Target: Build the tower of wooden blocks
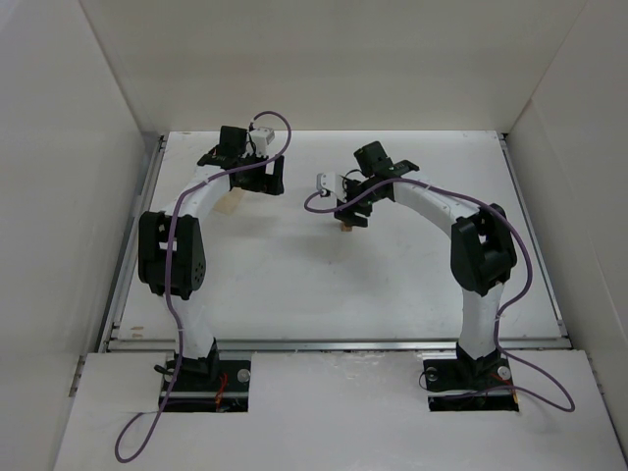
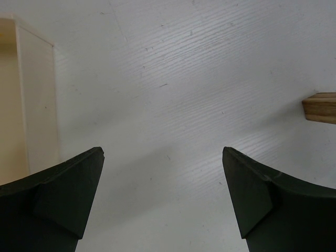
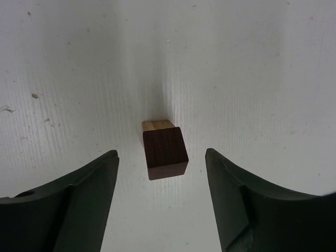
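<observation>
While spread wide, the right gripper [image 3: 161, 154] hovers above the dark cube [image 3: 166, 153].

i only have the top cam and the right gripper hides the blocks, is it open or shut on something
Observer: Open. In the right wrist view the right gripper has its fingers apart on either side of the dark cube, touching nothing.
Operator: where's the tan one
Observer: The light tan cube peeks out just past the dark cube's far edge, right against it. I cannot tell whether it sits under the dark cube or behind it.
Operator: and the left gripper, holding anything
Observer: No. The left gripper is open, with only bare table between its fingers.
</observation>
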